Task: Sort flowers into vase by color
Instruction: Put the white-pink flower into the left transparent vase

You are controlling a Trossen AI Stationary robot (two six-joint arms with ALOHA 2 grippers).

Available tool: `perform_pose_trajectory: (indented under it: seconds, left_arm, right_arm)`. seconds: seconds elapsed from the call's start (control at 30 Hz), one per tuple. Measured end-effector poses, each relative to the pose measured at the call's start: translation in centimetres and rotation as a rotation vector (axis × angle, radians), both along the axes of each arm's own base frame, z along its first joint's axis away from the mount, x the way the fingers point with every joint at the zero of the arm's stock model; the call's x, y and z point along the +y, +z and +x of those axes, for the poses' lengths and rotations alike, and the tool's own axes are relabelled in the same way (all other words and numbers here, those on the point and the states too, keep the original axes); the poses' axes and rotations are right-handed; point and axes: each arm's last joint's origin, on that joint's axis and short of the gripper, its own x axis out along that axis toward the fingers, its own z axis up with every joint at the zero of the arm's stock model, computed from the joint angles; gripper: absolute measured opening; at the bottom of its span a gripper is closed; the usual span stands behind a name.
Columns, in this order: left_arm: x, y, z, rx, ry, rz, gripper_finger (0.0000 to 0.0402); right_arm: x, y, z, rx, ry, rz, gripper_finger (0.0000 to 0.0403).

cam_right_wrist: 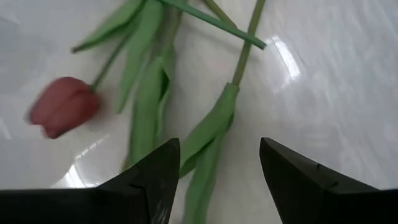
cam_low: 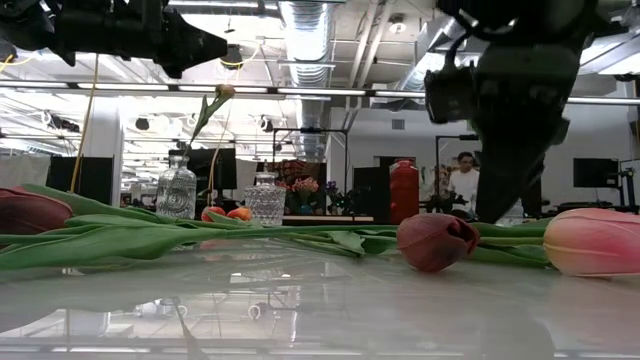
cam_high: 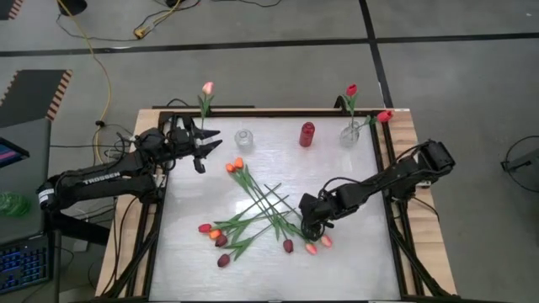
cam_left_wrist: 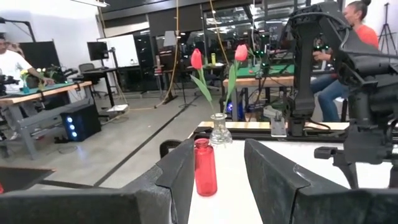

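Note:
Several tulips [cam_high: 257, 206] lie crossed on the white table [cam_high: 354, 269], resting on their stems and heads: orange heads [cam_high: 235, 166] at the far end, maroon [cam_high: 221, 241] and pink [cam_high: 318, 245] ones near. My right gripper [cam_high: 308, 225] hangs open, slanting down over a green stem and leaf [cam_right_wrist: 211, 130], beside a maroon head [cam_right_wrist: 62, 107]. My left gripper [cam_high: 210, 143] stands open and level at the far left, holding nothing. A pink tulip [cam_high: 207, 87] stands in one clear vase, and red tulips [cam_high: 351, 90] in another [cam_high: 350, 135].
An empty clear vase [cam_high: 244, 137] and a red vase [cam_high: 307, 134] stand along the far edge between the two filled ones. A wooden frame [cam_high: 404, 168] rims the table. People sit at benches in the room beyond.

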Motion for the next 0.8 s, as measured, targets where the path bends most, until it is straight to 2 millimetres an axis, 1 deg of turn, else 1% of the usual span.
perform_pose_trajectory:
  seconds: [0.13,0.8]
  left_arm:
    - [-0.04,0.0,0.02,0.0,-0.003,0.0,0.0129]
    - [-0.01,-0.23,0.03,0.021,0.003,-0.012,0.0129]
  right_arm:
    - [0.07,-0.58,0.21,0.011,0.0,-0.004,0.0249]
    - [-0.02,-0.56,0.31,-0.012,-0.013,-0.051,0.0249]
